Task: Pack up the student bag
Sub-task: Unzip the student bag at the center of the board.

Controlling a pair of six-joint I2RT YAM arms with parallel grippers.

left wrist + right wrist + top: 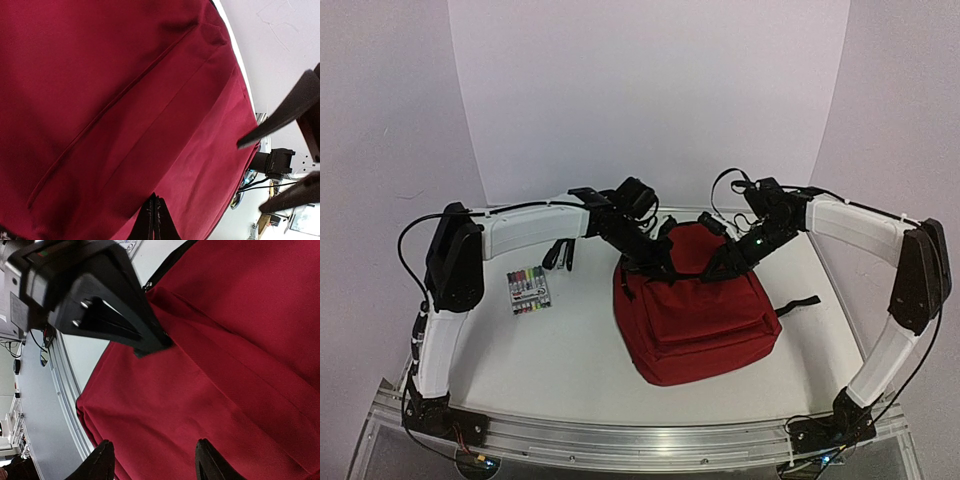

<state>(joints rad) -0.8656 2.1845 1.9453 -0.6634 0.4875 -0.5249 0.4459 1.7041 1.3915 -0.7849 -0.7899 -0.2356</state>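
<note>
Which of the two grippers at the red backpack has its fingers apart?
The right gripper: its fingers stand apart at the student bag, while the left gripper has them pressed together.

We angle our left arm (pixel 535 228) and right arm (pixel 855 225) inward, wrists tipped down; left gripper (pixel 155 202) clamped closed, right gripper (pixel 154 445) parted.

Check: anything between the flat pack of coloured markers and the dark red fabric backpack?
Nothing; only bare white tabletop separates marker pack and backpack, clear in the top external view.
</note>
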